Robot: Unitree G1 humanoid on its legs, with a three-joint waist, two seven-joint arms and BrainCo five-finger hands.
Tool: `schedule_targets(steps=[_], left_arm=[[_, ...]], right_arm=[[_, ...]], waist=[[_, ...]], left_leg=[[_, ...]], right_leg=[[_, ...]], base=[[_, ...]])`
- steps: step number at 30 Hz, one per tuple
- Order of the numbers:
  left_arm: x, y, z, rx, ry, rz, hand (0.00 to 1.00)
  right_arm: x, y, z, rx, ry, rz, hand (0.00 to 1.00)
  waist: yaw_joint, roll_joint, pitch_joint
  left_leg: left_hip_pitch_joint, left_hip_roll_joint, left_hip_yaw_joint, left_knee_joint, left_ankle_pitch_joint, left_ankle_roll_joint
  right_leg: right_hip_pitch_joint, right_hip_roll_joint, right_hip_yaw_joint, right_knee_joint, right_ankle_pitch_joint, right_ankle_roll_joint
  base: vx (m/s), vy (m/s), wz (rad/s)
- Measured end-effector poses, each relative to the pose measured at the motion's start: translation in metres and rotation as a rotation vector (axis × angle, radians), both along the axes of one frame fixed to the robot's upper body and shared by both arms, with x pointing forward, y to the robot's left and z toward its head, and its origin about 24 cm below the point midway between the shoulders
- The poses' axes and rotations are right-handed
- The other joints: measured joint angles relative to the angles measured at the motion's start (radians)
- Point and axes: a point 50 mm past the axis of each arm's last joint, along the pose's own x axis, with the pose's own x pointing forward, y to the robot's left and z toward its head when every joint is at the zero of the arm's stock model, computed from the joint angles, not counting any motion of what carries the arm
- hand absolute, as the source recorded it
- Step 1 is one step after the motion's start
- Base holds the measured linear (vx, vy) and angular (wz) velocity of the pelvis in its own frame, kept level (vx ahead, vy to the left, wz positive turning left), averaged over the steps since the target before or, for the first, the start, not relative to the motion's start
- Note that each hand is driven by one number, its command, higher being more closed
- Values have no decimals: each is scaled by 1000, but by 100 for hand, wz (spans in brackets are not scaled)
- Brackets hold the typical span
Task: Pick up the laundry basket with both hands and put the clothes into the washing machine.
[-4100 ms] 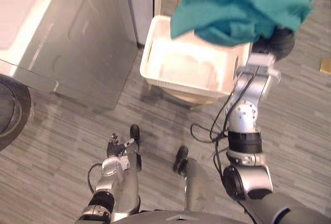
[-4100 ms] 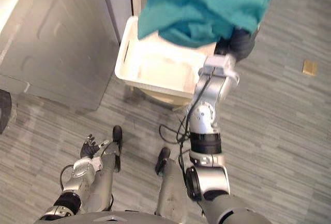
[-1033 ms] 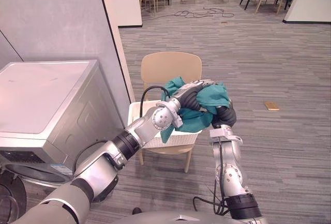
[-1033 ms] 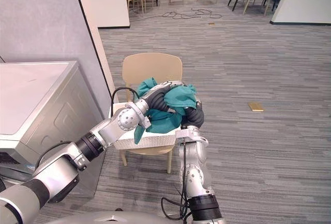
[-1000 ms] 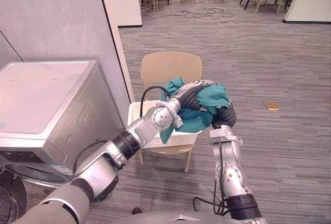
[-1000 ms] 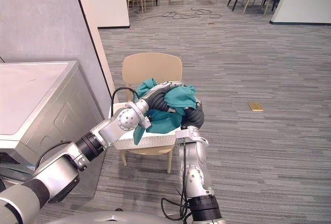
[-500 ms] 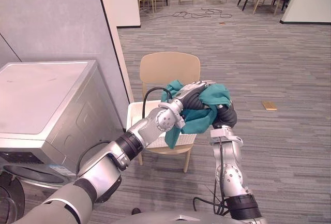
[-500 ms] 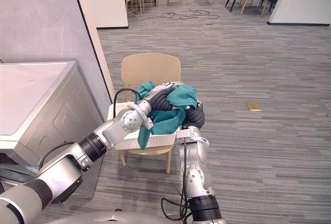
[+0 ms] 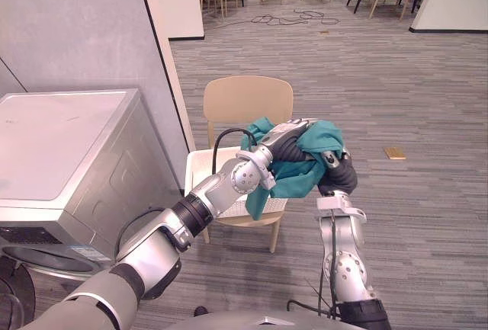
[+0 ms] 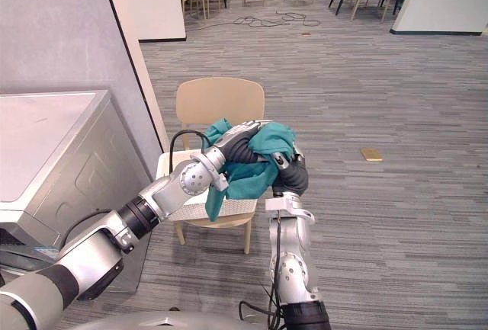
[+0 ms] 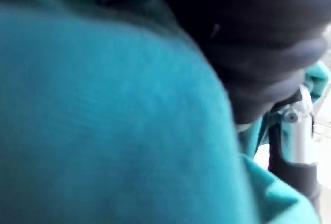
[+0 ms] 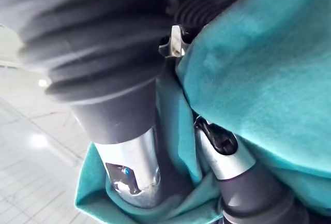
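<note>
Cloth (image 9: 305, 176): likely soft, light, droopy; best bunched mid-fold.
Left hand (image 9: 288, 133): buried in cloth, grip cannot be told.
Right hand (image 9: 341, 177): letting go of cloth.
Washing machine (image 9: 61, 147): nine o'clock of basket (image 9: 198, 164).

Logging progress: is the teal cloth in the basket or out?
Lifted out: the teal cloth is bunched between the left hand and right hand, raised over the white basket on the chair.

Teal cloth (image 11: 103, 125), seen v. close, lies right up against the dark ribbed cover of the left hand (image 11: 258, 43), w/ 1 silver part (image 11: 296, 138), dark at its lower end, just beside that cover & more teal folds behind & below it.
</note>
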Motion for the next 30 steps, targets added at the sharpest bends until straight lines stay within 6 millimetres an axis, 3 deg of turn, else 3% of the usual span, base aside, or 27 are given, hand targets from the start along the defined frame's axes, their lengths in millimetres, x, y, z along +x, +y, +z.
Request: schedule_targets(steps=[4, 6, 8, 10, 12, 14, 15, 19, 25, 30], left_arm=[[8, 16, 6, -28, -16, 75, 100], [23, 48, -2, 36, -20, 200, 100], [32, 81, -4, 64, -26, 316, 100], [38, 111, 3, 64, -57, 405, 100], [41, 138, 28, 1, -145, 496, 100], [38, 153, 49, -56, -220, 541, 100], [34, 164, 68, -113, -296, 574, 100], [23, 189, 93, -193, -418, 642, 100], [-7, 248, 106, -282, -539, 835, 100], [-55, 314, 109, -428, -636, 1070, 100]], right_arm=[[-13, -15, 16, 6, -94, -68, 0], [-25, -40, 37, -6, -214, -199, 0], [-35, -59, 44, -20, -263, -301, 0], [-43, -71, 43, -34, -264, -371, 0], [-50, -79, 38, -49, -235, -410, 0], [-52, -81, 37, -53, -227, -420, 0], [-53, -83, 37, -56, -227, -429, 0], [-58, -92, 38, -70, -227, -472, 0], [-68, -103, 32, -90, -185, -535, 0], [-81, -118, 11, -98, -80, -647, 0]], waist=[[-3, 1, -1], [-10, 1, -1], [-16, 1, -1], [-19, 1, -1], [-14, 1, 0], [-12, 1, 0], [-10, 1, -1], [-6, 2, -1], [-5, 3, -2], [4, 6, -13]], left_leg=[[0, 0, 4, 0, -4, -4], [0, 1, 8, 0, -4, -4], [0, 1, 11, 0, -4, -4], [0, 1, 12, 0, -4, -4], [0, -2, 12, 0, -4, -4], [0, -3, 12, 0, -4, -4], [0, -3, 11, 0, -4, -4], [1, -3, 9, 0, -4, -4], [2, -3, 9, 0, -5, -5], [3, -3, 7, -5, -8, -6]], right_leg=[[-3, 0, 3, 0, -2, 6], [-5, 1, 5, 1, -2, 6], [-7, 1, 8, 1, 0, 5], [-7, 1, 8, 1, 0, 5], [-7, 0, 8, 1, 0, 5], [-7, 0, 8, 1, 0, 5], [-7, 0, 7, 1, -1, 4], [-7, 0, 4, 0, -1, 3], [-6, 0, 4, 0, -4, -3], [-3, -1, 1, 0, -9, -8]], base=[[-2, 10, -3], [-4, 16, -4], [5, 14, -4], [0, 0, 0], [0, 0, 0], [0, 0, 0], [0, 0, 0], [0, 0, 0], [0, 0, 0], [0, 0, 1]])
